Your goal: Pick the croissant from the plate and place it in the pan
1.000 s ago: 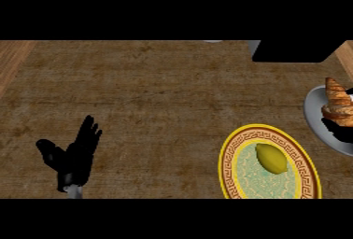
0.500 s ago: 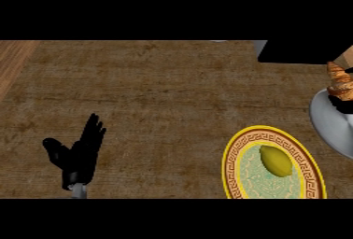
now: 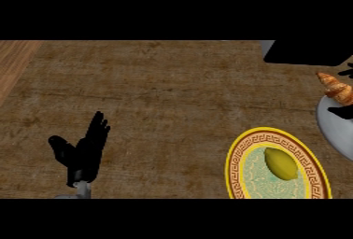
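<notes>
Head view. R hand [image 3: 342, 112], mostly cut off at right edge: black fingers bracket croissant [image 3: 335, 87] above and below, open, not pinching it. Croissant sits over upper rim of grey plate [image 3: 329, 133]; long axis diagonal, tapered tip pointing upper-left. L hand [image 3: 82, 151] rests lower left, fingers straight, holding nothing. Yellow-rimmed plate [image 3: 234, 163] w/ yellow fruit [image 3: 280, 163] lies just left of grey plate.

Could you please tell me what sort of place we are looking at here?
Most likely a kitchen counter laid out with food. The signs are a brown, textured counter top, a croissant at the right edge, and a yellow-rimmed patterned plate holding a yellow fruit, perhaps a lemon.
</notes>
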Action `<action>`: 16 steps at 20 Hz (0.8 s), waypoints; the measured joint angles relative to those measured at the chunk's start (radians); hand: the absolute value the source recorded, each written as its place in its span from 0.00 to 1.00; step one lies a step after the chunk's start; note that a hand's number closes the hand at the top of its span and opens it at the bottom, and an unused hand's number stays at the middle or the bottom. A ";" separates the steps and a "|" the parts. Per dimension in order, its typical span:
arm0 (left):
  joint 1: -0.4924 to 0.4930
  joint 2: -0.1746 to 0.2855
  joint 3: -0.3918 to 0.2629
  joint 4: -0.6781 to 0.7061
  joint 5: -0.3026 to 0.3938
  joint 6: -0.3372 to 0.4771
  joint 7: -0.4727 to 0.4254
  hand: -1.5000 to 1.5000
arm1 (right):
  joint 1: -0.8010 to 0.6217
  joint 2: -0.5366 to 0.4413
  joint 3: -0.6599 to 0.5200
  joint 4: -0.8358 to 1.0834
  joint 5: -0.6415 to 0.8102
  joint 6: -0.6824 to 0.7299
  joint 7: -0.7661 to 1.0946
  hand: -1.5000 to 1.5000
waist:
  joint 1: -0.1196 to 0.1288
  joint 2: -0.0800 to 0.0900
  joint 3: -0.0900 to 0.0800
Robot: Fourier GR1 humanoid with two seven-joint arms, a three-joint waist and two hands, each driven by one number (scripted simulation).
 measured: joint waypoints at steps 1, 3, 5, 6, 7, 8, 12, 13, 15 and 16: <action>0.000 0.004 0.005 0.002 0.005 -0.007 -0.004 0.50 | -0.017 0.000 -0.011 0.021 -0.010 -0.005 -0.020 0.00 | 0.003 0.001 0.001; 0.007 0.008 0.009 -0.002 0.004 -0.009 -0.012 0.50 | -0.037 0.000 -0.045 0.061 -0.047 0.013 -0.076 0.00 | 0.002 0.001 0.001; 0.010 0.011 0.015 0.004 0.009 -0.015 -0.017 0.50 | -0.065 0.007 -0.088 0.085 -0.104 0.063 -0.129 0.00 | -0.003 0.000 0.001; 0.012 0.013 0.018 0.002 0.011 -0.014 -0.014 0.50 | -0.075 0.007 -0.114 0.097 -0.137 0.096 -0.155 0.00 | -0.005 -0.001 0.002; 0.012 0.013 0.018 0.001 0.011 -0.012 -0.009 0.50 | -0.084 0.005 -0.140 0.108 -0.170 0.131 -0.180 0.00 | -0.009 -0.002 0.002; 0.013 0.014 0.021 0.003 0.013 -0.012 -0.009 0.50 | -0.096 0.002 -0.165 0.122 -0.201 0.167 -0.196 0.00 | -0.012 -0.003 0.002; 0.015 0.008 0.019 -0.006 0.010 -0.002 0.001 0.50 | -0.116 -0.041 -0.254 0.185 -0.303 0.320 -0.238 0.00 | -0.021 -0.004 0.002; 0.018 0.008 0.020 -0.006 0.010 -0.002 -0.002 0.50 | -0.118 -0.060 -0.274 0.201 -0.326 0.367 -0.240 0.00 | -0.023 -0.005 0.001; 0.022 0.007 0.018 -0.013 0.006 0.004 0.001 0.50 | -0.104 -0.093 -0.309 0.233 -0.365 0.456 -0.261 0.00 | -0.027 -0.005 0.001; 0.025 0.006 0.020 -0.009 0.007 0.002 -0.008 0.50 | -0.098 -0.108 -0.323 0.248 -0.381 0.501 -0.267 0.00 | -0.029 -0.006 0.001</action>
